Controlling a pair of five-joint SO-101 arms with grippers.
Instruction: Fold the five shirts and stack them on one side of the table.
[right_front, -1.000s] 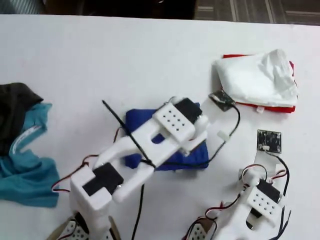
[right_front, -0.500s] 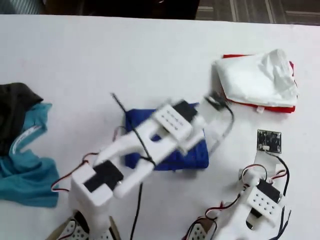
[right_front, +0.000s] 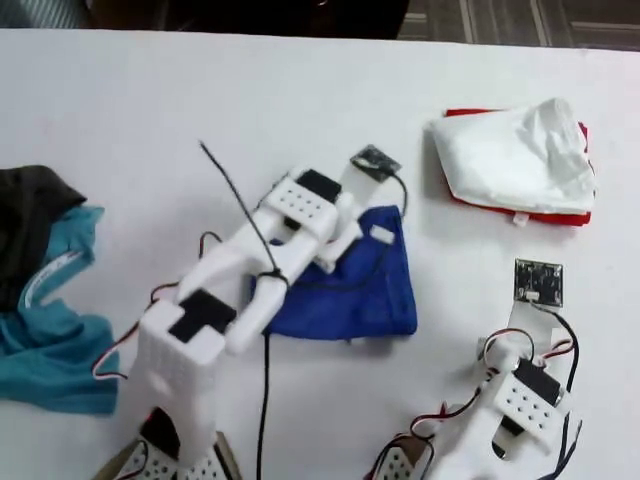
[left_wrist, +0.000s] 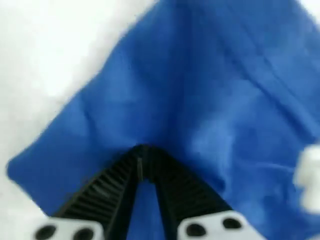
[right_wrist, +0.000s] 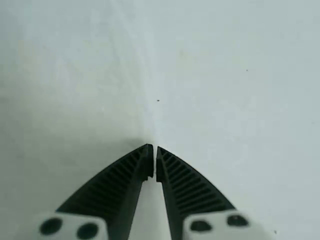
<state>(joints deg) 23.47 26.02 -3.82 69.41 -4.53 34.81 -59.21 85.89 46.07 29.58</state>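
Note:
A folded blue shirt lies mid-table, and its cloth spreads under my left gripper. That gripper is shut, its tips together low over the blue fabric; I cannot tell whether any cloth is pinched. The left arm leans over the shirt's far left corner. A folded white shirt lies on a folded red shirt at the back right. A teal shirt and a black shirt lie crumpled at the left edge. My right gripper is shut over bare table; its arm is at the front right.
The white table has free room along the back and between the blue shirt and the left pile. Cables trail from the left arm. A small wrist camera board sticks out ahead of the right arm.
The left arm has swung left and towards the back, from the blue shirt's right side to its far left corner. The shirt's right part now lies uncovered. The right arm has not moved.

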